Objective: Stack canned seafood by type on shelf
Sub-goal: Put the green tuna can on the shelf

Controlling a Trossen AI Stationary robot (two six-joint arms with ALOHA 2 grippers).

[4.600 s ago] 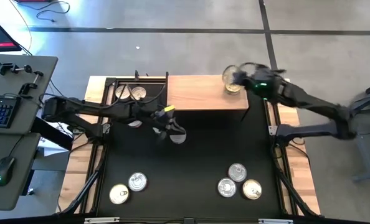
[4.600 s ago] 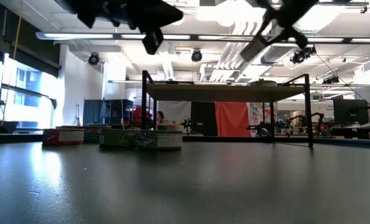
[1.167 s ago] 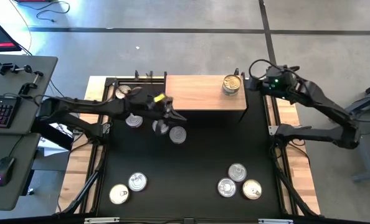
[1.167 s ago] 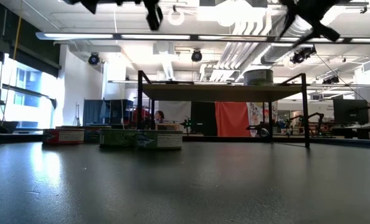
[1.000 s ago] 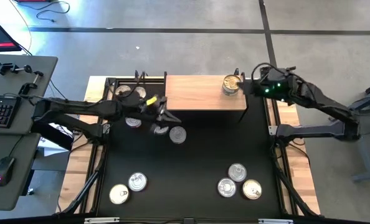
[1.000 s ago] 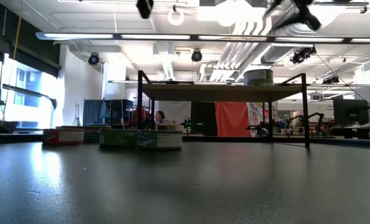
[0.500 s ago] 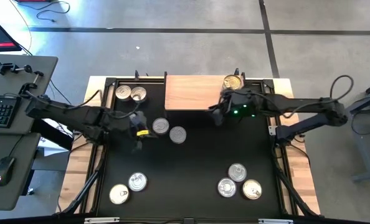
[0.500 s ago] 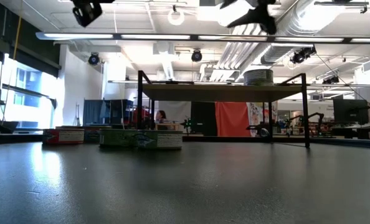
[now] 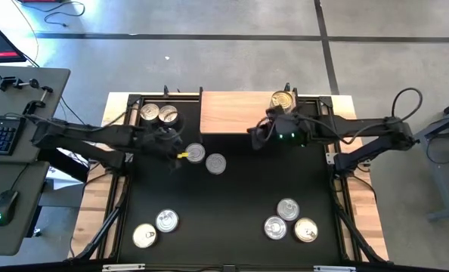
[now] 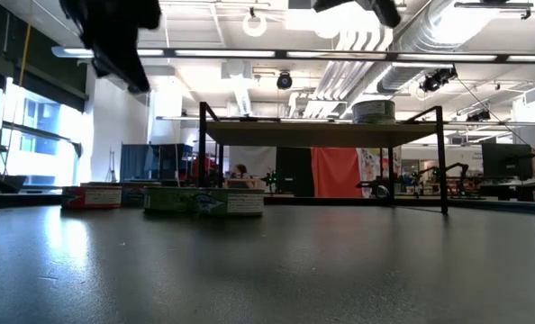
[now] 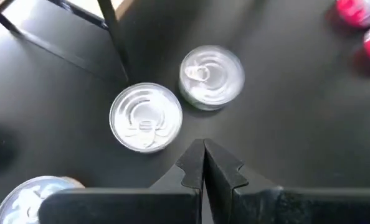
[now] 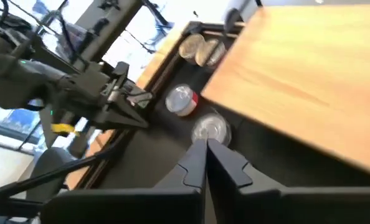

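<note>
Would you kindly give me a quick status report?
Both pincers shut, empty: left, right. One can on shelf. Two loose cans below; path clear.

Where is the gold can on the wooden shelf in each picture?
High view: the gold can sits at the shelf's right end.
Low view: on the shelf top, towards the right.
Left wrist view: not in it.
Right wrist view: not in it.
Shared landmark: the shelf.
</note>
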